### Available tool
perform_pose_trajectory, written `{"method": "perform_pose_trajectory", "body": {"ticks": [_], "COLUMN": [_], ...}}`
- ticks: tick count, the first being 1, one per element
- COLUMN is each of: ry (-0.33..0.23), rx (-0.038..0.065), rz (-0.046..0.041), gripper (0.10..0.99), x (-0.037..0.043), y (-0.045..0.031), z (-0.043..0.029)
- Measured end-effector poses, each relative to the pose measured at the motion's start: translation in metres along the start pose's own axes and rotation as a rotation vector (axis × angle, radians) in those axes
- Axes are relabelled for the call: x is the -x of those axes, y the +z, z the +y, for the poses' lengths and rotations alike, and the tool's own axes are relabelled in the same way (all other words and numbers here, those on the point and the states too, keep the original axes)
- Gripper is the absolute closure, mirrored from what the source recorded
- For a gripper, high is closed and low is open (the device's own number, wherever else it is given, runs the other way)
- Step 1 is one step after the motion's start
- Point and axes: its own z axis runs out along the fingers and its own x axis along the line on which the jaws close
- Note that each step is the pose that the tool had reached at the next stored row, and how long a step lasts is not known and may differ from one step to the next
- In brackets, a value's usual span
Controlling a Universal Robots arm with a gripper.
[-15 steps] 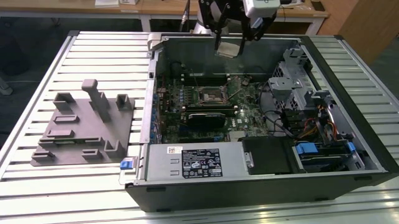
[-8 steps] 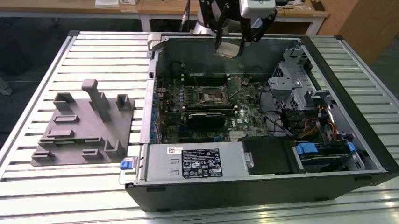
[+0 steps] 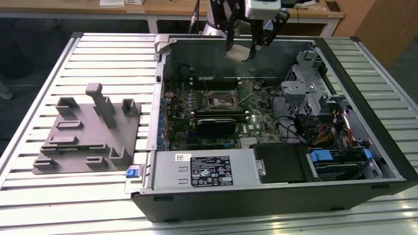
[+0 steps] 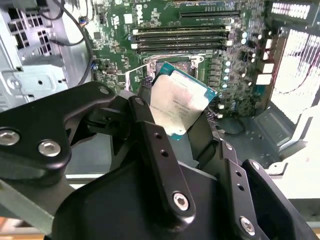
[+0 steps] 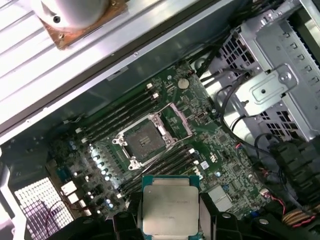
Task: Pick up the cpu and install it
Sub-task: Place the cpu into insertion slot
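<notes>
Leftmost in the exterior view, a grey fixture [image 3: 88, 132] sits on the slatted bench [image 3: 39, 73], just beside the open computer case [image 3: 274, 208]. Along the case's near edge, at the lower middle of the frame, lies a silver box [image 3: 205, 169] with a white label. Above it in the frame, the green motherboard [image 3: 251, 122] carries the dark square socket [image 3: 220, 100]. Higher up, at the upper middle of the frame, the jaws pinch the cpu [image 3: 239, 53] by two opposite edges. It hangs tilted near the case's far wall, well clear of the board. In both wrist views the cpu [image 4: 177, 102] [image 5: 170, 207] shows its silvery top, with the two black jaws pressed against its sides. In the first wrist view the socket [image 5: 145, 140] is dark inside, with its metal frame [image 5: 177, 120] open beside it. Farther toward the exterior view's right stands a grey metal drive cage [image 3: 313, 83], with blue tabs [image 3: 323, 156] at the lower right.
</notes>
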Motion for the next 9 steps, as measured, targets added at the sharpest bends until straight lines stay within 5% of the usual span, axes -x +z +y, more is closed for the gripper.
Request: {"method": "perform_pose_trajectory", "body": {"ticks": [9], "ry": [0.122], "rx": [0.001], "rz": [-0.0045], "gripper": [0.545], "x": [-0.0006], "y": [0.0013], "z": [0.0008]}}
